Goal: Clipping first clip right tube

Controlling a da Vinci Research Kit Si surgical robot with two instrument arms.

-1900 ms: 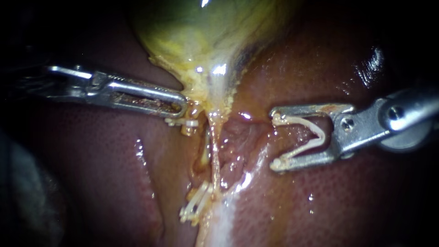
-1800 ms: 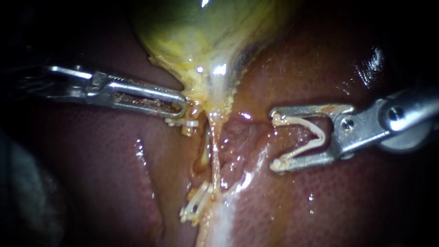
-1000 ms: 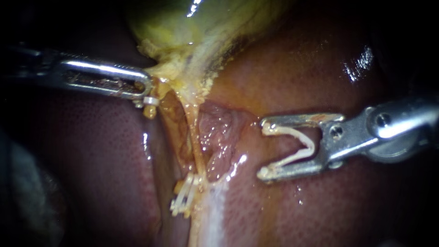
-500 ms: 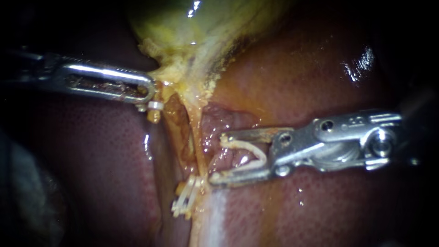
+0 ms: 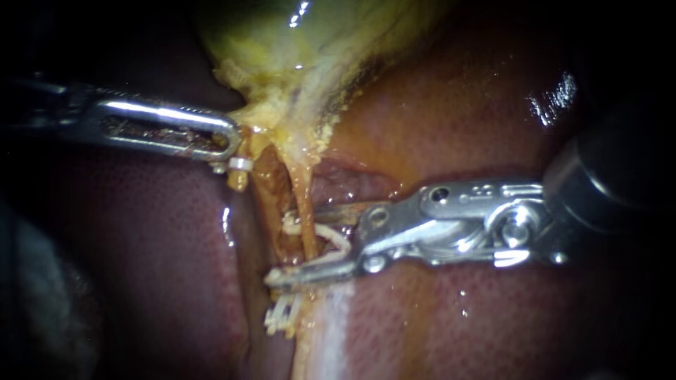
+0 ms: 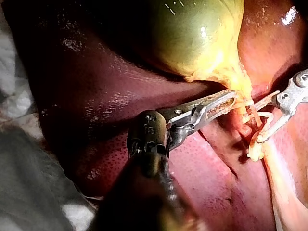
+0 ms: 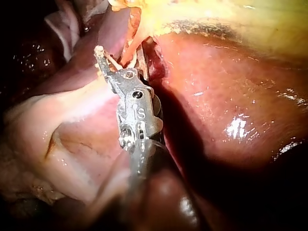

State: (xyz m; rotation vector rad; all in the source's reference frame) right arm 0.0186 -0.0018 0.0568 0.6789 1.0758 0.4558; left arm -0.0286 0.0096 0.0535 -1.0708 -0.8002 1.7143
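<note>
**Endoscope view: clip astride tube, not yet closed**

R instrument (image 5: 296, 243): claw grips an open clip (image 5: 331, 236), halves apart, w/ tube (image 5: 304, 197) between, just above older clips (image 5: 282, 320). L instrument (image 5: 229, 144): claw clamped on gallbladder (image 5: 317, 63) neck. Seat tube deep, keep clip square across, tips clear of liver (image 5: 458, 119), then squeeze.

Glossy wet liver (image 5: 479, 127), matt white clip (image 5: 336, 237)

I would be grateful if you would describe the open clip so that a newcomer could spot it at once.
Start at the yellow-green gallbladder and follow the thin tube running down from it. Partway down, the right instrument straddles that tube, the white clip held between its jaws. Unlike the shut clips lower down, it gapes in a V.
</note>
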